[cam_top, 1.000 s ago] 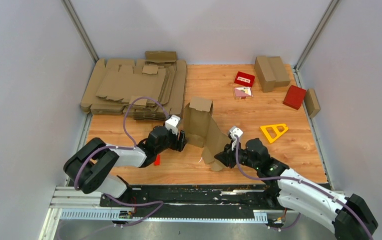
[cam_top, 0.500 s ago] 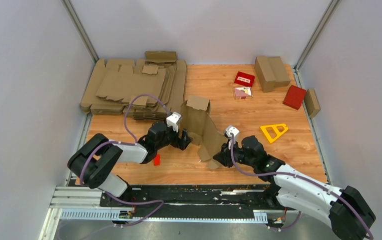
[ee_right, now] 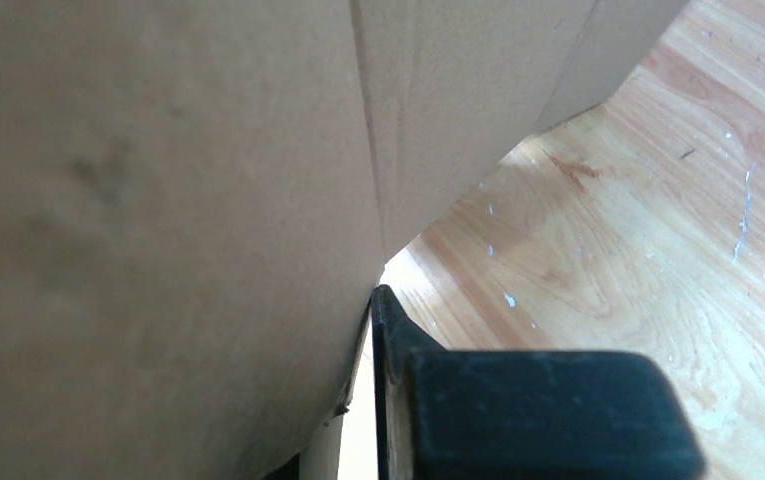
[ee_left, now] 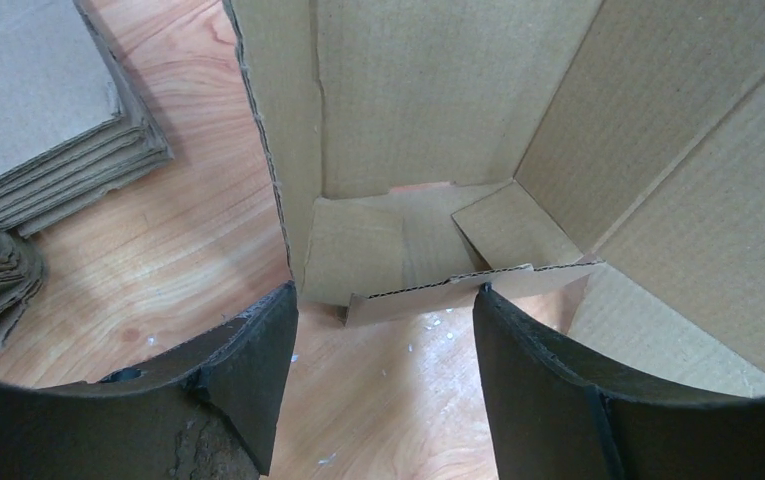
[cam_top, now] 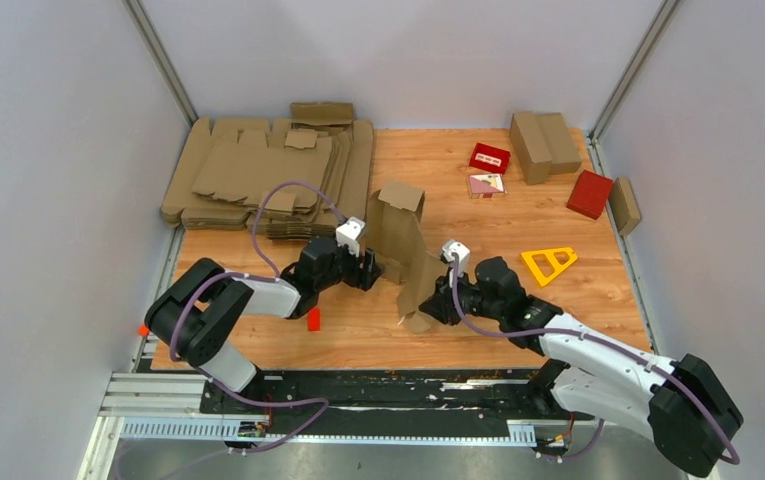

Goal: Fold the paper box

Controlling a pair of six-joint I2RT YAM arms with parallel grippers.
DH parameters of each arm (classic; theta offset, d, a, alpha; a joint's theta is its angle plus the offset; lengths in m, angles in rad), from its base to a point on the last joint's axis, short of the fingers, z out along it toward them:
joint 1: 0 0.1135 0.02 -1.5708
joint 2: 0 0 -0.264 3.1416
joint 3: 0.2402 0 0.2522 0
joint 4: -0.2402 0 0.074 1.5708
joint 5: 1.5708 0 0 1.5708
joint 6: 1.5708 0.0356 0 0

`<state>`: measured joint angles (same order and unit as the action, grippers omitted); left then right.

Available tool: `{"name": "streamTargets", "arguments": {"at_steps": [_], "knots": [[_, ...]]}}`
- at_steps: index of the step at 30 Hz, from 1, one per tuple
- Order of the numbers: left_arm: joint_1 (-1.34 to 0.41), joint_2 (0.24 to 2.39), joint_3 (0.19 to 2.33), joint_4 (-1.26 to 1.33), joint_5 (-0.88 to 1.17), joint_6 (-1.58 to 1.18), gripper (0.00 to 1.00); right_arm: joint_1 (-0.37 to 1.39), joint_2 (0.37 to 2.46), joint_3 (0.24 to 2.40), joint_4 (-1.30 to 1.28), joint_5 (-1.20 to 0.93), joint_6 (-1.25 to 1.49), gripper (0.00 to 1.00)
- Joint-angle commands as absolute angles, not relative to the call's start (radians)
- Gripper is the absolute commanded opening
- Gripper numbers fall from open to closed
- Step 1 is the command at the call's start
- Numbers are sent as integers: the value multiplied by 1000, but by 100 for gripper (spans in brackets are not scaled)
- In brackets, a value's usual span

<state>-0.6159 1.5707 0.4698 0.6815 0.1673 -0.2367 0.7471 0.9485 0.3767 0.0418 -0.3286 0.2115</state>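
Looking down from above, the paper box (cam_top: 398,245) stood half-erected between the 2 tools, directly ahead of the left gripper (cam_top: 370,270) and touching the right gripper (cam_top: 434,306) at its lower wall. Compared with 1 second earlier, both arms had reached farther from their bases, and the walls stood more upright and closer together. I judged the fold partway done, with the flaps not yet tucked.

In the left wrist view, the left gripper (ee_left: 386,300) had its fingers (ee_left: 258,360) spread with nothing between them. A loose bottom flap (ee_left: 458,290) lay just ahead of the tips, with the box's open inside beyond it. A stack of flat cardboard blanks (ee_left: 48,130) sat to the gripper's left.

In the right wrist view, the right gripper (ee_right: 373,335) appeared to be pinching a box wall (ee_right: 158,200). 1 finger (ee_right: 403,385) pressed against the panel's face and the other was hidden behind it.
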Motion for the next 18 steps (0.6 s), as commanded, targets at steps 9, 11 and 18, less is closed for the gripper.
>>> {"name": "streamTargets", "arguments": {"at_steps": [9, 11, 18], "knots": [[-587, 1606, 503, 746, 170, -287, 77, 754, 1149, 497, 100, -369, 267, 13], [-585, 1607, 505, 746, 176, -288, 73, 760, 1167, 498, 114, -368, 268, 13], [-584, 1550, 500, 643, 103, -287, 77, 761, 1145, 505, 80, -328, 249, 14]]}}
